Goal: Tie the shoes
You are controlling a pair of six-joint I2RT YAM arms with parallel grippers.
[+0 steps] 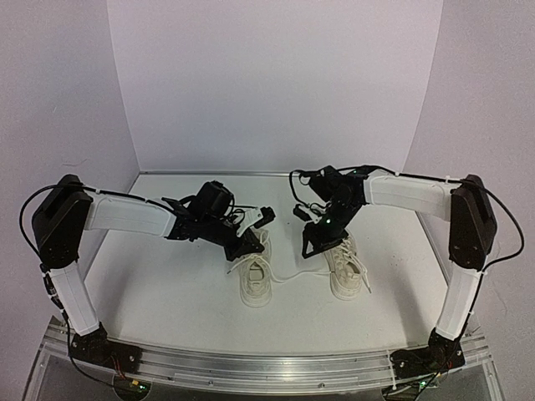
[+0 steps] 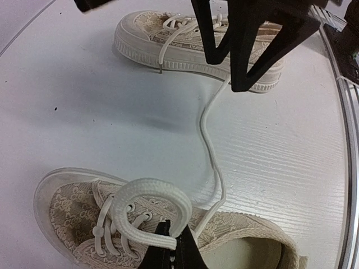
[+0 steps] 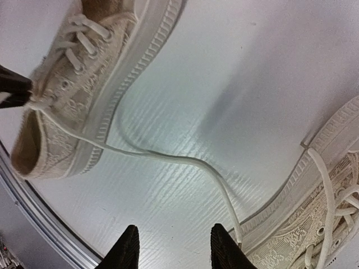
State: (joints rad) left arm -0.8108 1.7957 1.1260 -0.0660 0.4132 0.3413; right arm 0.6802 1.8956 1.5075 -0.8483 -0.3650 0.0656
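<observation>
**A:** Where are the 2 shoes?
**B:** Side by side mid-table: left shoe, right shoe.
**A:** Grippers?
**B:** The left gripper pinches the left shoe's lace loop. The right gripper is half-spread and empty above a loose lace.

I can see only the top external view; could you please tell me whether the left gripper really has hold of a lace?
Observer: Yes, the left wrist view shows the left gripper shut on a loop of lace above the left shoe.
Operator: Thanks. Is the other arm holding anything?
Observer: No, its wrist view shows the right gripper open and empty.
Operator: Any slack lace?
Observer: A loose strand crosses the table and ends beside the sole of the right shoe.
</observation>
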